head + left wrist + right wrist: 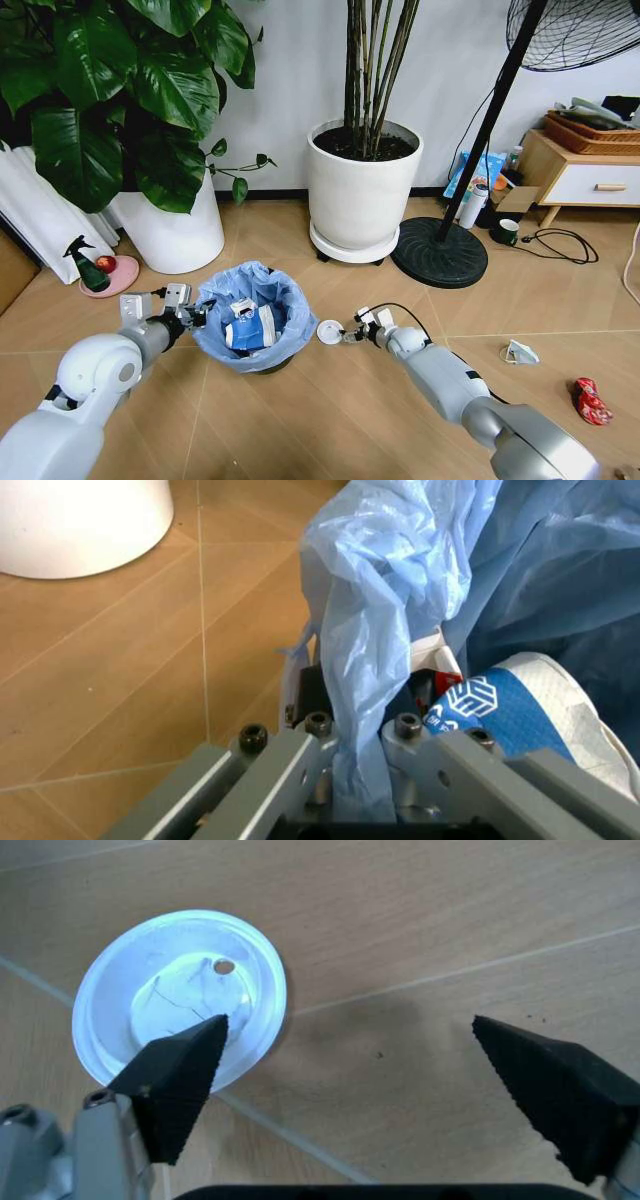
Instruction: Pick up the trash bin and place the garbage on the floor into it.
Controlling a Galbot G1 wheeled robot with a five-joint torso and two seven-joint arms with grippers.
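Two grippers are working beside the trash bin.
We are pinching its bag-lined rim with the left gripper to steady it; the right gripper, jaws wide, is hovering at the white lid.

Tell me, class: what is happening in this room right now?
A robot is tidying the floor. Its left claw grips the rim of the trash bin, which already holds a carton. Its right claw hangs open beside a white lid. A red can and paper scrap lie nearby.
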